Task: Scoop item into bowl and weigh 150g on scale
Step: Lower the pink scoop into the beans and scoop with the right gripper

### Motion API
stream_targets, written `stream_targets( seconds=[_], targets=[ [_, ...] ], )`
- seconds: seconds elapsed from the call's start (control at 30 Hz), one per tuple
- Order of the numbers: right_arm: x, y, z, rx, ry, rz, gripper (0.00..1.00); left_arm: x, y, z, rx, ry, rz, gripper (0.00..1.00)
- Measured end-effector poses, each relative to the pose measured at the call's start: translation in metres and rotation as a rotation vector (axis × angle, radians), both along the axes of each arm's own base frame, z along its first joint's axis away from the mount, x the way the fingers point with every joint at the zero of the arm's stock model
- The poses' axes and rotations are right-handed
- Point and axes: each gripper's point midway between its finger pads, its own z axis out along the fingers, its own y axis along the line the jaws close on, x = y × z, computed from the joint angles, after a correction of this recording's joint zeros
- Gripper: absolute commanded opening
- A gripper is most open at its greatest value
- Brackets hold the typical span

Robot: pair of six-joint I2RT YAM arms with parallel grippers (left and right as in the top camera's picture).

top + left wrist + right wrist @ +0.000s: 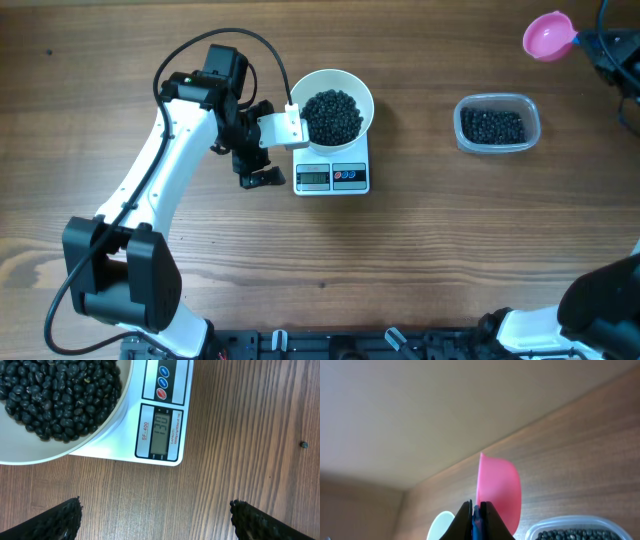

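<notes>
The white bowl (364,92) holds a heap of black beans (332,115) and stands on the small white scale (332,177). In the left wrist view the bowl (85,446), its beans (55,395) and the scale (125,430) with a lit display fill the upper left. My left gripper (258,175) hovers just left of the scale, and in its own view my left gripper (155,507) is open over bare wood. My right gripper (476,507) is shut on the blue handle of a pink scoop (500,490), raised at the far right corner (549,35).
A clear plastic tub (497,125) with more black beans stands to the right of the scale, and it is below the scoop in the right wrist view (570,527). One stray bean (303,444) lies on the wood near the scale.
</notes>
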Motion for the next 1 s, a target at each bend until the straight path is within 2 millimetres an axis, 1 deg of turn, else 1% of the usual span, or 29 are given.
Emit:
stream_targets(
  seconds=[0.03, 0.07, 0.1, 0.2, 0.3, 0.43, 0.5, 0.63, 0.83, 1.0],
  targets=[
    [-0.006, 0.004, -0.001, -0.016, 0.011, 0.022, 0.04, 0.000, 0.000, 0.000, 0.000, 0.000, 0.000, 1.00],
    [-0.012, 0.008, -0.006, -0.032, 0.033, 0.040, 0.04, 0.000, 0.000, 0.000, 0.000, 0.000, 0.000, 1.00],
    [-0.019, 0.011, -0.014, -0.043, 0.070, 0.050, 0.04, 0.000, 0.000, 0.000, 0.000, 0.000, 0.000, 1.00],
    [-0.040, 0.016, -0.049, -0.134, 0.222, 0.071, 0.04, 0.000, 0.000, 0.000, 0.000, 0.000, 0.000, 1.00],
    [-0.052, 0.013, -0.070, -0.236, 0.321, 0.067, 0.04, 0.000, 0.000, 0.000, 0.000, 0.000, 0.000, 1.00],
    [-0.055, 0.000, -0.082, -0.364, 0.365, 0.047, 0.04, 0.000, 0.000, 0.000, 0.000, 0.000, 0.000, 1.00],
    [-0.056, -0.004, -0.084, -0.385, 0.377, 0.037, 0.04, 0.000, 0.000, 0.000, 0.000, 0.000, 0.000, 1.00],
    [-0.054, -0.006, -0.089, -0.386, 0.383, 0.044, 0.04, 0.000, 0.000, 0.000, 0.000, 0.000, 0.000, 1.00],
    [-0.049, 0.000, -0.108, -0.432, 0.404, 0.116, 0.04, 0.000, 0.000, 0.000, 0.000, 0.000, 0.000, 1.00],
    [-0.044, 0.015, -0.116, -0.586, 0.423, 0.186, 0.04, 0.000, 0.000, 0.000, 0.000, 0.000, 0.000, 1.00]
  ],
)
